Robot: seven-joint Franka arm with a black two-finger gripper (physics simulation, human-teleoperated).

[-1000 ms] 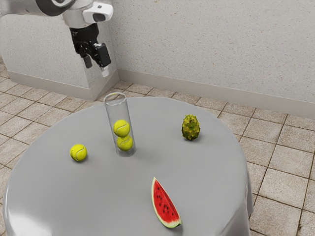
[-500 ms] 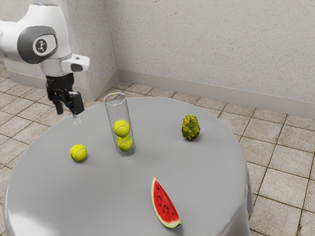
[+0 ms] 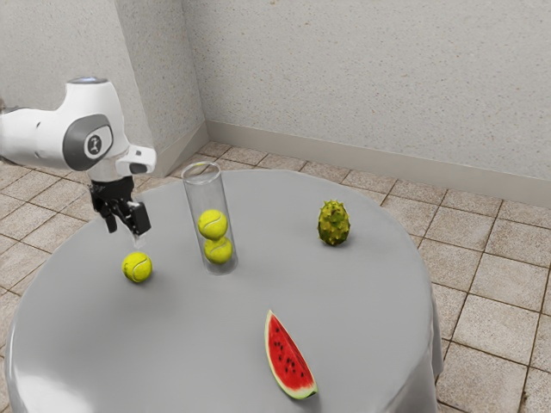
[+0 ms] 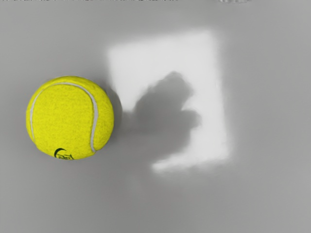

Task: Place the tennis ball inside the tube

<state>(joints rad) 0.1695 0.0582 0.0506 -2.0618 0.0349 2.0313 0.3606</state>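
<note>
Though near the tennis ball (image 3: 137, 268), fingers (image 3: 139, 220) apart, bare tabletop (image 3: 176, 277) between ball and tube's edge (image 3: 192, 208).

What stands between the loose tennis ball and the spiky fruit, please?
The clear tube, with two balls inside, stands between the loose ball and the spiky fruit, as the exterior view shows.
</note>
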